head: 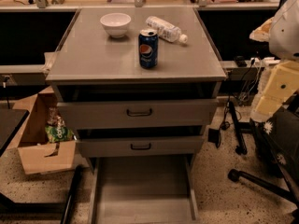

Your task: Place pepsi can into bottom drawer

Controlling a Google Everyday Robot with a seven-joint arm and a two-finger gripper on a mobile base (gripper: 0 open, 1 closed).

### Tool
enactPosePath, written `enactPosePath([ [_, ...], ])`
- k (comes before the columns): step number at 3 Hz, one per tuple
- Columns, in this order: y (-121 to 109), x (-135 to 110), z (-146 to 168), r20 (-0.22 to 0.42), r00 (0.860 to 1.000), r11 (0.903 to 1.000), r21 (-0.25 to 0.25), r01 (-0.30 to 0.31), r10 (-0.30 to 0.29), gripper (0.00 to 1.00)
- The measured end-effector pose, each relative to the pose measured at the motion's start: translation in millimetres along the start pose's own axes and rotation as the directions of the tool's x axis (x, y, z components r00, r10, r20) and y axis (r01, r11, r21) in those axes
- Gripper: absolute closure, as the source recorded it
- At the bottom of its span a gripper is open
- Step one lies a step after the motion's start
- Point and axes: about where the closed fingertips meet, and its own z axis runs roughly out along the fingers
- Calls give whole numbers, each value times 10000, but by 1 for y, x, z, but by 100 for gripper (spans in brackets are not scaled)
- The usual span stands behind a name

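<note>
The pepsi can point(148, 49), dark blue with the round logo and a silver top, stands upright on the grey cabinet top point(93, 55), near the front middle. The bottom drawer point(140, 190) is pulled out at floor level, a wide shallow grey tray with nothing in it. My arm point(285, 27) shows at the right edge, white and pale yellow. My gripper point(261, 31) is the white hand with the two pale yellow fingers, well to the right of the can and off the cabinet. It holds nothing that I can see.
A white bowl point(115, 24) and a clear plastic bottle point(165, 29) lying on its side sit behind the can. Two grey drawers with dark handles point(139, 112) are slightly open above the bottom drawer. A cardboard box point(42, 139) stands left; a chair base point(261, 181) and cables lie right.
</note>
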Motion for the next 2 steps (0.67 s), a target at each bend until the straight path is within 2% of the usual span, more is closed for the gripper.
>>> enactPosePath([
  [1,0,0,0,1,10000,10000,1,0,0,0],
  [2,-19,-9,15,488,9988,10000,-14,52,-51,0],
])
